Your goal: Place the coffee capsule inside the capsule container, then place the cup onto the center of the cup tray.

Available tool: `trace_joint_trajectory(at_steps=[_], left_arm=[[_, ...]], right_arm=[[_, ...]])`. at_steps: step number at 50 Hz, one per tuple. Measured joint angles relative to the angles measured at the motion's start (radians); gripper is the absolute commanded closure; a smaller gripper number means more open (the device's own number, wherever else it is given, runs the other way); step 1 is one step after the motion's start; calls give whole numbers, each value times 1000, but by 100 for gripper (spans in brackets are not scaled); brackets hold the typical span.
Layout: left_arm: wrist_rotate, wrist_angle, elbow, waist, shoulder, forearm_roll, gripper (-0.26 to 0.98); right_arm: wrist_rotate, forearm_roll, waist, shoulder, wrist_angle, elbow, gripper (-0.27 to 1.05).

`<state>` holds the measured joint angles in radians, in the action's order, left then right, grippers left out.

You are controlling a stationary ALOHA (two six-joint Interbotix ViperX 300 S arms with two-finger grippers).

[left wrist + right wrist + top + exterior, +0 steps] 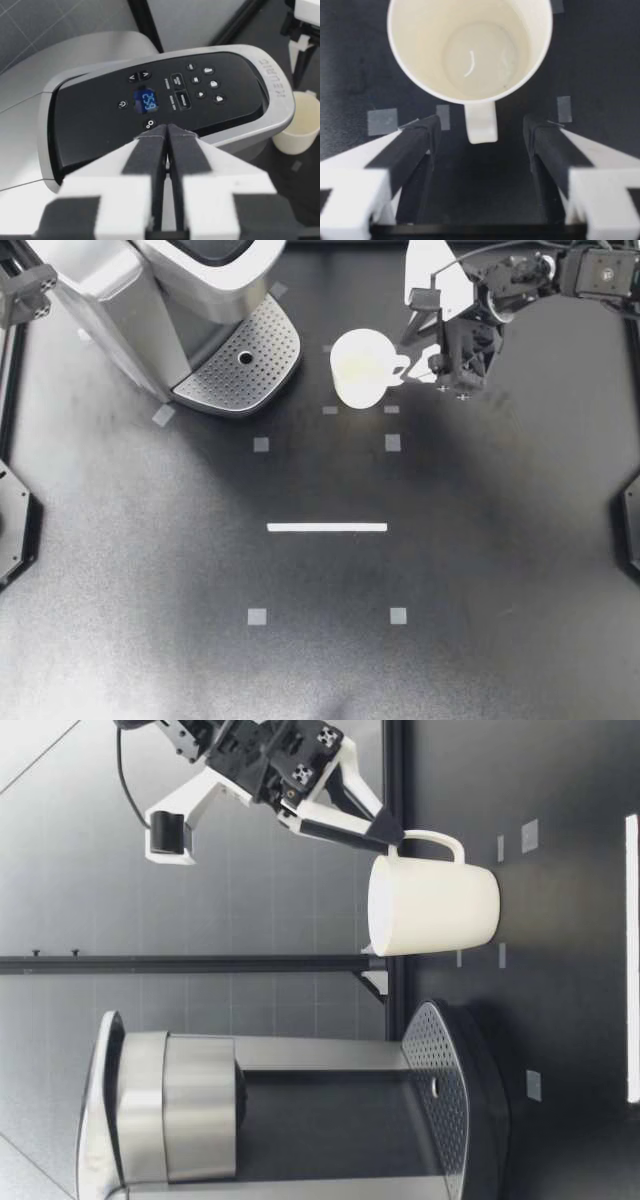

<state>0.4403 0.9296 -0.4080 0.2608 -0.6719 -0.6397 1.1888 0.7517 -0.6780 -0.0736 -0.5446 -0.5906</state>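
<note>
Over on the black table, the machine is the big thing, so I'll place everything off it. Its perforated tray sticks out front with nothing on it. The cup stands upright and empty just to the machine's right, close beside the tray but not on it.

It looks like glazed ceramic to me: stiff, a bit heavy, slick walls, and it'd chip if knocked against the machine. So I'd grab the handle, not the round body.

My right gripper sits on the cup's side away from the machine, fingers spread wide either side of the handle, gripping nothing yet. My left gripper hangs above the machine's button panel, fingers pressed together, nothing in them.

The table's matte, with small tape squares out from the machine, so the cup probably won't skate. Room's tight though: the tray sits under the machine's overhang, so I'd keep the lift low.
</note>
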Motion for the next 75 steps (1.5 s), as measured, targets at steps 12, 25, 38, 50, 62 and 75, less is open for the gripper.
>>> trace_joint_trajectory(at_steps=[12, 25, 38, 50, 62, 75], left_arm=[[3, -17, -20, 0, 0, -3, 63], [3, -23, -21, 2, 0, -5, 63], [3, -23, -26, 0, -2, -5, 63], [3, -23, -26, 0, -2, -5, 63], [3, -23, -26, 0, -3, -6, 63], [3, -23, -26, 0, -3, -6, 63]], right_arm=[[0, 0, 18, -29, 15, 2, 17], [0, -2, 31, -43, 35, 2, 23], [0, -5, 32, -44, 54, 2, 44], [0, -9, 32, -49, 48, 0, 61], [-3, -12, 32, -51, 41, 0, 69], [-28, 2, 63, -18, 29, 38, 69]])
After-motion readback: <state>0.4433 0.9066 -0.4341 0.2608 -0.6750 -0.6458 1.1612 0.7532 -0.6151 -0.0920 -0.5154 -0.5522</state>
